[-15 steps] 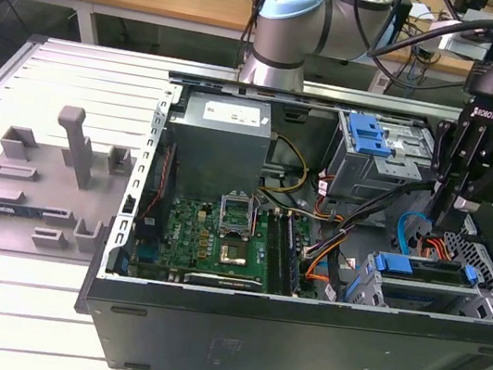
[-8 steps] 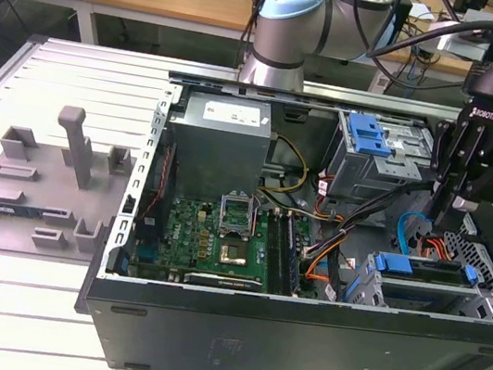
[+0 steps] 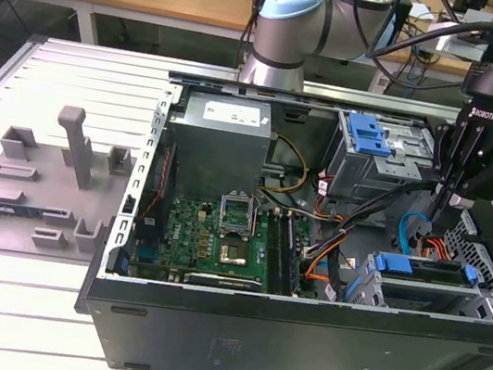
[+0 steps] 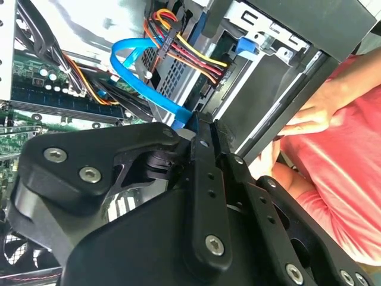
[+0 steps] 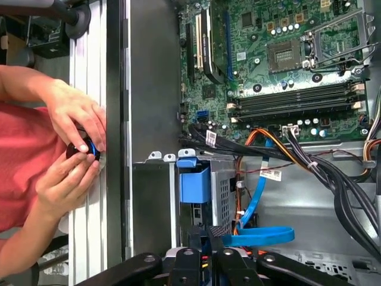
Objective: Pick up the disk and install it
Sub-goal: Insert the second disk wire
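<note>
Half the disk (image 3: 422, 273) hides inside its bay.

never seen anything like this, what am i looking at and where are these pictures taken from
It's one grey-and-blue robot arm working over an open black metal computer case on a ribbed metal table. The exterior view watches from off the arm. Both wrist views ride on the arm and look past its black hand into the case. The hand is shut, with nothing visibly in it. It hangs close to the flat silver metal disk in a bright blue plastic bracket, which sits in a bay inside the case. A grey plastic fixture with upright posts lies beside the case. In the first wrist view, a person's hands handle something small at the case's edge.
</note>
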